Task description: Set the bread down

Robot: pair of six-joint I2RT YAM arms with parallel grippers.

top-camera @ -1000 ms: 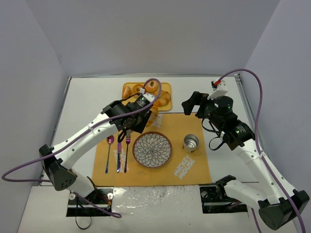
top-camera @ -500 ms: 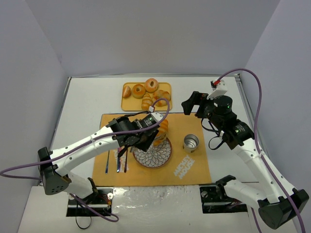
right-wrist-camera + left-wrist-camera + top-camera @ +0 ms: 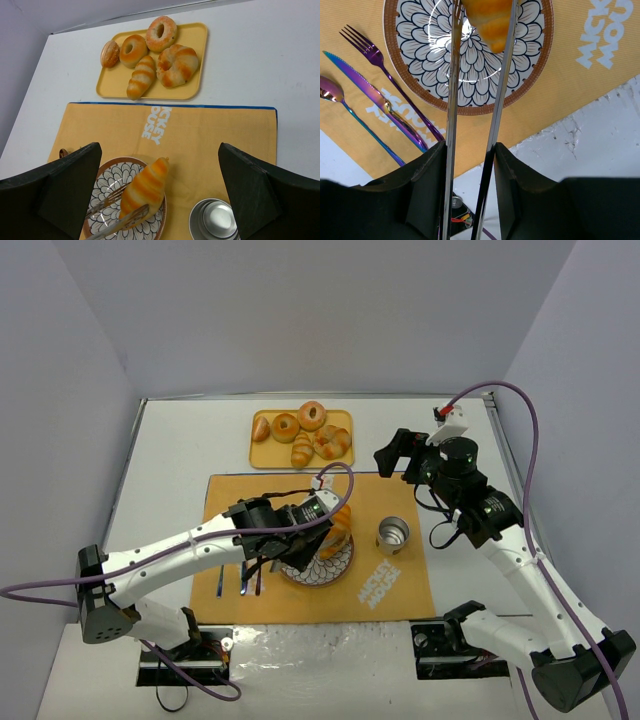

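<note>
While the left claw [image 3: 470, 155] is squeezing a pair of long metal tongs [image 3: 452, 100], its black fingers are pressing the two blades nearly together. The blades are pinching one striped golden bread roll [image 3: 145, 187] at their tips. That roll is hanging over the flower-patterned plate [image 3: 420, 75], lying at a slant with its far end reaching past the plate's rim. Whether it is touching the plate is not showing clearly.

The plate is sitting on an orange placemat [image 3: 560, 90], which is lying on the white worktop [image 3: 250, 60]. A purple fork [image 3: 375, 55], knife [image 3: 360, 82] and spoon [image 3: 332, 92] are lying side by side on the mat to the plate's left, and a metal cup [image 3: 212, 220] is standing on the mat to the plate's right.

The second striped roll [image 3: 141, 76] is lying on the yellow tray [image 3: 192, 32] beyond the mat. It is sharing the tray with two ring-shaped pastries [image 3: 161, 33], a knotted bun [image 3: 177, 65] and a small round roll [image 3: 110, 53].

The right claw [image 3: 159, 146] is hovering above the mat's far right corner, well apart from the plate, with its fingers standing wide apart and holding nothing.
</note>
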